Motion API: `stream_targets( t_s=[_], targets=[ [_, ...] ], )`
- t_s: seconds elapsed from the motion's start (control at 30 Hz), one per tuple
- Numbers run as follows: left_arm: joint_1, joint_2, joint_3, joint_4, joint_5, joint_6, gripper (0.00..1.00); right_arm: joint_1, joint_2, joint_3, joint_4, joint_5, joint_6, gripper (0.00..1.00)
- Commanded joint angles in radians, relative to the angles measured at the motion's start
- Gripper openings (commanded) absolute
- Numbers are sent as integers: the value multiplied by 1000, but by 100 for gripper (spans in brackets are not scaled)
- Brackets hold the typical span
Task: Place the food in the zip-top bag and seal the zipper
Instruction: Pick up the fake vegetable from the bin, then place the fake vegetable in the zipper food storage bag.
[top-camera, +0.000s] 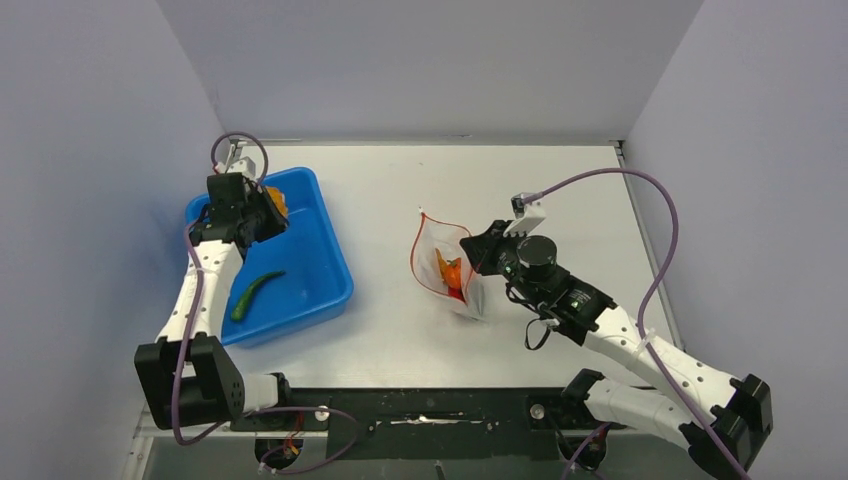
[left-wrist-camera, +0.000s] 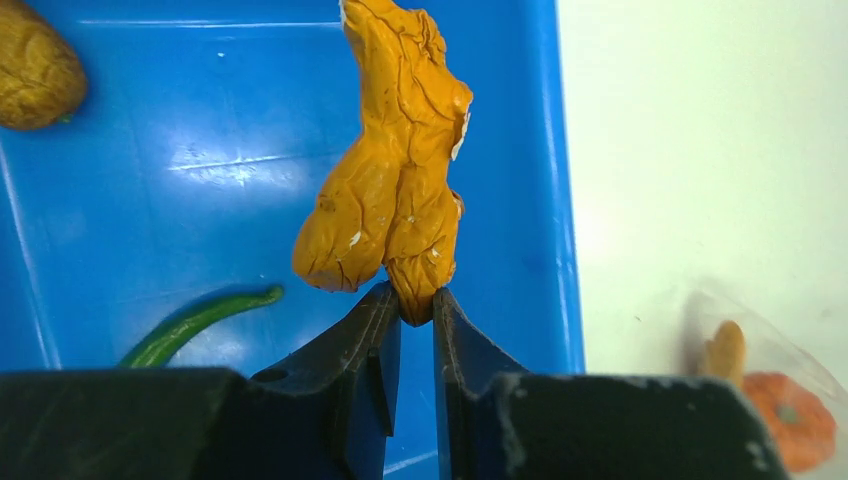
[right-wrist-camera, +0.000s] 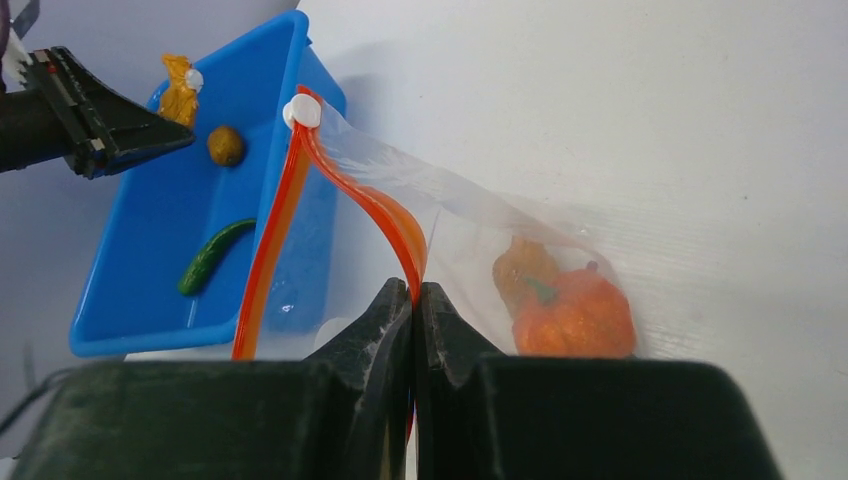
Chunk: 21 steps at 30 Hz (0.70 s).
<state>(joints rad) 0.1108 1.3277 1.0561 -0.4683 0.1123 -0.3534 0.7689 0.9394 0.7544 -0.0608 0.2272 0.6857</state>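
My left gripper (left-wrist-camera: 416, 305) is shut on a yellow-orange lumpy food piece (left-wrist-camera: 390, 170) and holds it above the blue tray (top-camera: 320, 250); it shows in the top view (top-camera: 275, 205) at the tray's far end. A green chili (top-camera: 256, 293) and a brown lump (left-wrist-camera: 35, 68) lie in the tray. My right gripper (right-wrist-camera: 413, 292) is shut on the red-orange zipper (right-wrist-camera: 390, 215) of the clear zip-top bag (top-camera: 445, 265), holding its mouth open. The orange round fruit (right-wrist-camera: 575, 312) and a brown piece (right-wrist-camera: 522, 265) lie inside the bag.
The blue tray's near wall (right-wrist-camera: 140, 330) stands left of the bag. A white slider (right-wrist-camera: 300, 112) sits at the zipper's far end. Grey walls close the table at the back and sides.
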Motion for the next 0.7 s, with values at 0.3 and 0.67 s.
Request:
stream_targets(
  t_s=[0.3,0.67],
  targets=[
    [-66,-186,10,-92,286,24,1,17,58,93,31,48,14,0],
    [-153,-261,34,-98,523,3,1,21,91,121,24,61,8,0]
  ],
)
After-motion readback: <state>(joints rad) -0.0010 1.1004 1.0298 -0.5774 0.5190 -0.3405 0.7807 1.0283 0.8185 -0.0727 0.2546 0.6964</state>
